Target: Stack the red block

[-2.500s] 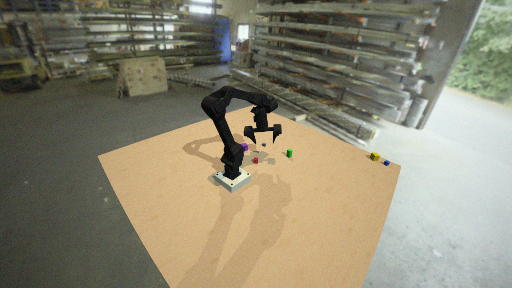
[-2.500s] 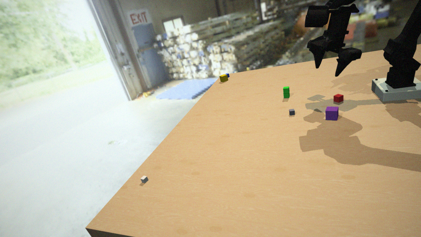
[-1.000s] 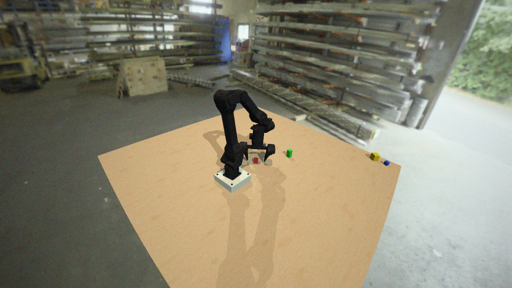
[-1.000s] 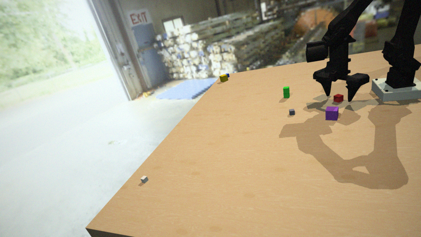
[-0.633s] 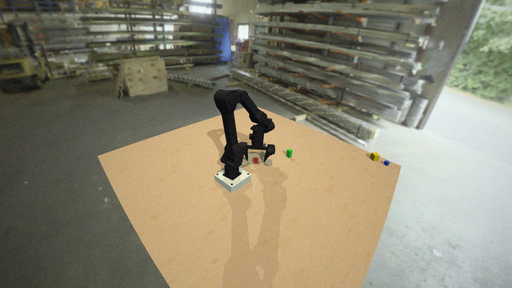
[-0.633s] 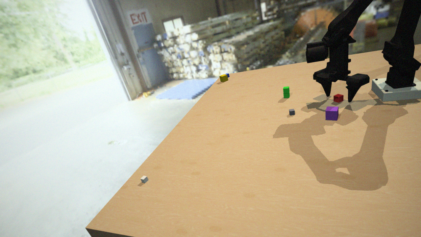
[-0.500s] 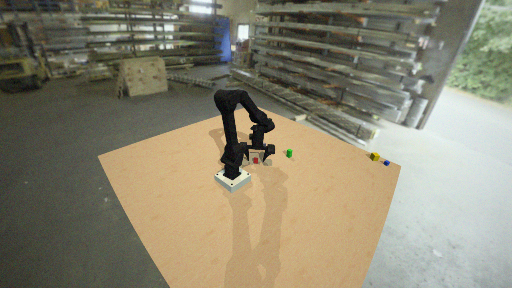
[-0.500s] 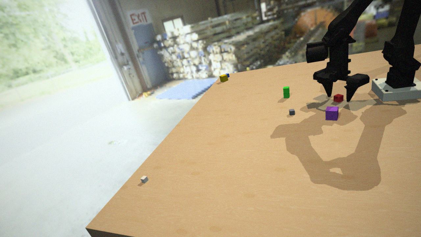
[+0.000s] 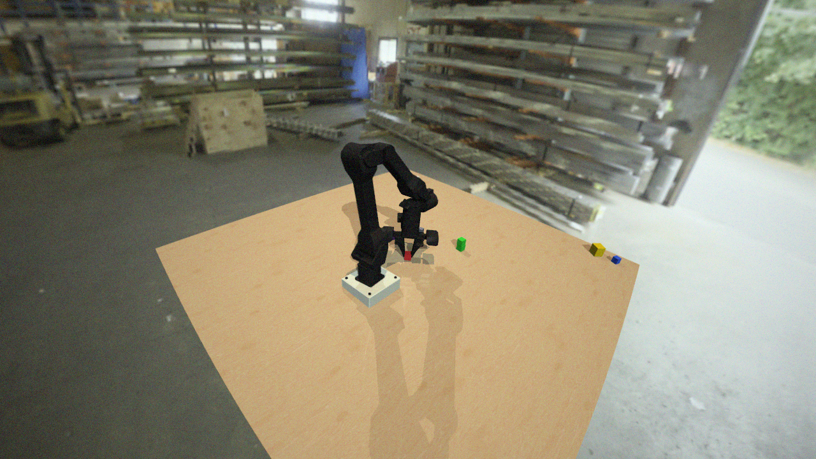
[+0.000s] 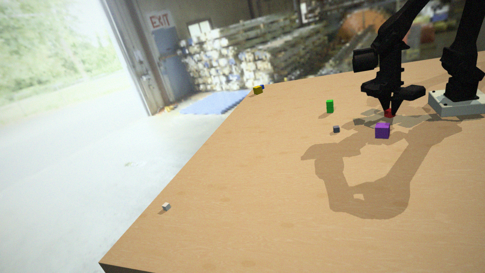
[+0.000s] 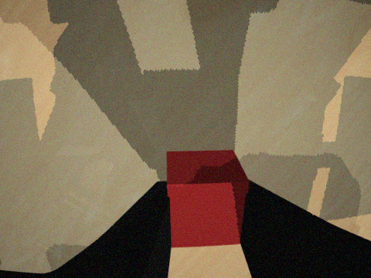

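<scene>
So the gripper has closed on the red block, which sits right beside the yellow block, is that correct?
Not quite: the gripper has closed on the red block, but its neighbour is the purple block, as the exterior view shows. The yellow block sits at the far table edge.

Red block (image 11: 203, 211), black gripper (image 11: 205, 242)

"EXIT", apparently on wall sign (image 10: 159, 21)

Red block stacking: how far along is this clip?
Done: the hand is down at the table around the red block. In hand: its fingers are shut on the block, which is not visibly lifted. Left: lift it, carry it to the green tower, set it on top, release.
</scene>
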Controlling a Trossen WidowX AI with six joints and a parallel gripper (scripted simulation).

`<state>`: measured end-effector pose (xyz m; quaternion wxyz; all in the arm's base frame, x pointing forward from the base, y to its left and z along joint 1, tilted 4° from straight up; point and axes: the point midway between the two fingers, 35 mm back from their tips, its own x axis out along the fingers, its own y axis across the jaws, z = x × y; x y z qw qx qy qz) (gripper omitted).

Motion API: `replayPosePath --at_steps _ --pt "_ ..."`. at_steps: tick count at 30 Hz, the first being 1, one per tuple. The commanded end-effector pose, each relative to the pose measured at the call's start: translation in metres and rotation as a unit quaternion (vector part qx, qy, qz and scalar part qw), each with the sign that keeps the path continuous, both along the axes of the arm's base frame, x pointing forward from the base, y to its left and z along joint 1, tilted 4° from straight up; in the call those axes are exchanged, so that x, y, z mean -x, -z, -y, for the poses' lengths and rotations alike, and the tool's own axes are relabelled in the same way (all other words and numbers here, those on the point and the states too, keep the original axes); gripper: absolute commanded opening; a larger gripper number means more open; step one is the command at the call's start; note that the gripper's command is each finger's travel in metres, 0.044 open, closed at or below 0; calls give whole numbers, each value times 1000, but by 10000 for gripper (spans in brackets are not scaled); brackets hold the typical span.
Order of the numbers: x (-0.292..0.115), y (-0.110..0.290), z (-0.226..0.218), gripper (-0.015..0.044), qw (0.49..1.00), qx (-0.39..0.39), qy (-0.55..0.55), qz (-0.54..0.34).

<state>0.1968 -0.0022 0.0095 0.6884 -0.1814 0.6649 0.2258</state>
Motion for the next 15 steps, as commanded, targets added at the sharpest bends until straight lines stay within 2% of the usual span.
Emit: replayPosePath --at_steps 1,4,15 --pt "0 0 0 52 1000 -1 2 0" --pt "0 -3 0 0 1000 -1 2 1" --pt "0 -55 4 0 1000 -1 2 1"
